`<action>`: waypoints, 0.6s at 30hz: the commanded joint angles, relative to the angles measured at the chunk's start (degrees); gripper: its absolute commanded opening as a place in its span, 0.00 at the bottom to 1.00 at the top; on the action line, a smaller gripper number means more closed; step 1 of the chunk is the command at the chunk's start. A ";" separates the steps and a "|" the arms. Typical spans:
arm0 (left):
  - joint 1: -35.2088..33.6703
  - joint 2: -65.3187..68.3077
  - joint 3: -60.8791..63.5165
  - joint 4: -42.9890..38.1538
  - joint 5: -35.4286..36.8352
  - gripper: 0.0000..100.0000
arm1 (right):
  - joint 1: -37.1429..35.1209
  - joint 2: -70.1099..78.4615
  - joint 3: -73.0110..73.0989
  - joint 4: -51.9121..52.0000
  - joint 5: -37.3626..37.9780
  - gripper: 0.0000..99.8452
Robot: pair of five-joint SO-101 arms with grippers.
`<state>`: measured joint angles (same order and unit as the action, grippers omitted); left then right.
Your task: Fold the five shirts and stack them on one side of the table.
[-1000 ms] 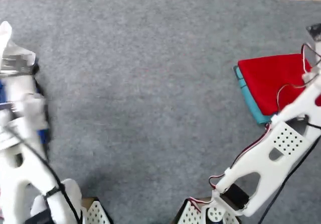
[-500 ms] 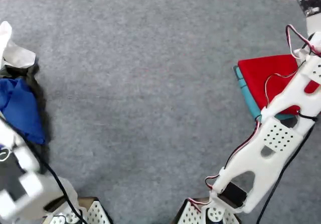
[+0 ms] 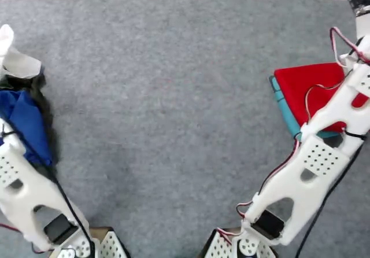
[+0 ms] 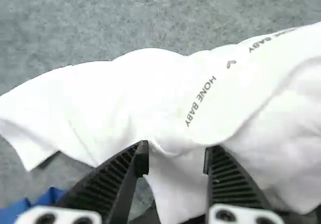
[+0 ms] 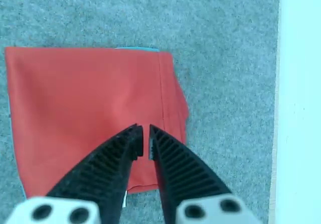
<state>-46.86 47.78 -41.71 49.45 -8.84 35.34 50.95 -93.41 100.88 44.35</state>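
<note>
Red shirt (image 5: 85, 113) lies under the right fingers (image 5: 170, 158), closed empty — left fingers (image 4: 123, 171) spread over white shirt (image 4: 150, 98)

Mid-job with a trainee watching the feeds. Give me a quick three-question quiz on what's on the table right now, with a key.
1. True or false: the red shirt lies folded on top of the teal shirt.
2. Which cloth lies right under the open left gripper? A) white shirt B) red shirt C) teal shirt
3. How many shirts lie unfolded at the high view's left edge?

Key
1. True.
2. A.
3. Three: the white shirt, a dark shirt and a blue shirt.
</note>
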 commanded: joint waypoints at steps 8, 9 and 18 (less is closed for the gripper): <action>-0.40 10.29 -23.25 13.71 3.43 0.03 | -0.44 -3.65 -1.80 0.35 -0.62 0.03; 0.13 10.11 -25.98 16.18 3.34 0.03 | -0.44 -3.65 -1.80 0.35 -0.62 0.03; 7.78 10.29 -53.67 35.96 3.16 0.03 | -0.35 -3.47 -1.71 0.35 -0.62 0.03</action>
<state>-42.02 59.30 -86.46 80.84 -6.29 35.34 50.95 -93.41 100.97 44.35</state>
